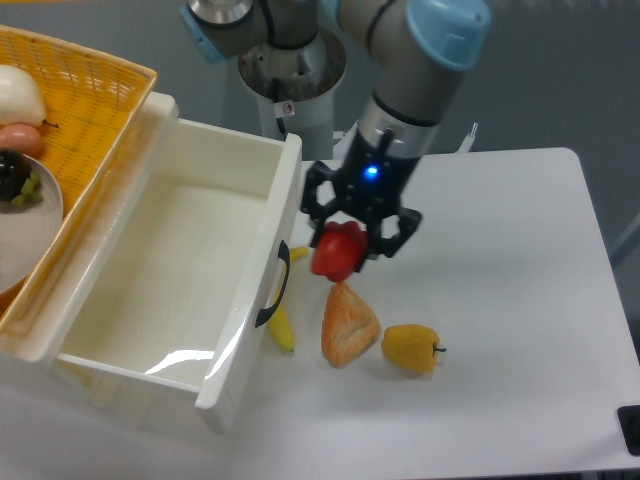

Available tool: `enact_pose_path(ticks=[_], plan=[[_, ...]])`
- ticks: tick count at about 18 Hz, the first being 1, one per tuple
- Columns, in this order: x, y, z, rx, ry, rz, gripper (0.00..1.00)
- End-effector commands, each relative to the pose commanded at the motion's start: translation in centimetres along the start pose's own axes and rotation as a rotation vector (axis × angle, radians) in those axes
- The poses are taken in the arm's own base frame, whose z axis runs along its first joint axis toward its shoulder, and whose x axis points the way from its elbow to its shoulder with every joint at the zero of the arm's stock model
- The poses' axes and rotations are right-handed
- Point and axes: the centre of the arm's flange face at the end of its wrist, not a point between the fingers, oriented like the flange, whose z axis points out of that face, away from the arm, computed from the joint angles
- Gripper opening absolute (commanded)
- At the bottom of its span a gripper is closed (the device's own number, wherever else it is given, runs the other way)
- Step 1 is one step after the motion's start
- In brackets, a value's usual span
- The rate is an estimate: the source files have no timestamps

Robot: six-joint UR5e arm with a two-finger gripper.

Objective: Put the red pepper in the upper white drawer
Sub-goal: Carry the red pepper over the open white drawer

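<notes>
My gripper (348, 235) is shut on the red pepper (339, 251) and holds it in the air above the table, just right of the drawer's front panel. The upper white drawer (120, 330) stands pulled open at the left, its inside bare white, with a dark curved handle (277, 283) on its front. The pepper hangs slightly above and left of the pastry, level with the handle.
A triangular pastry (347, 323) and a yellow pepper (411, 348) lie on the white table (520, 300) below the gripper. A banana (282, 326) lies partly under the drawer front. A yellow wicker basket (95, 90) with food stands at the upper left.
</notes>
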Motion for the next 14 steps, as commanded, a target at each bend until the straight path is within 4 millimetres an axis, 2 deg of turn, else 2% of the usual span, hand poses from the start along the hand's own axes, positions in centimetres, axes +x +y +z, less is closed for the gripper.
enact_pose_path(ticks=[3, 5, 7, 10, 14], plan=[[3.2, -1.7, -0.4, 0.005, 0.001, 0.055, 0.26], [4.6, -2.3, -1.1, 0.01, -0.006, 0.081, 0.26], [5.9, -2.9, -0.6, 0.007, 0.006, 0.132, 0.26], [7.3, -3.0, 0.8, -0.036, 0.02, 0.255, 0.28], [8.1, -3.0, 1.9, -0.071, 0.034, 0.332, 0.28]])
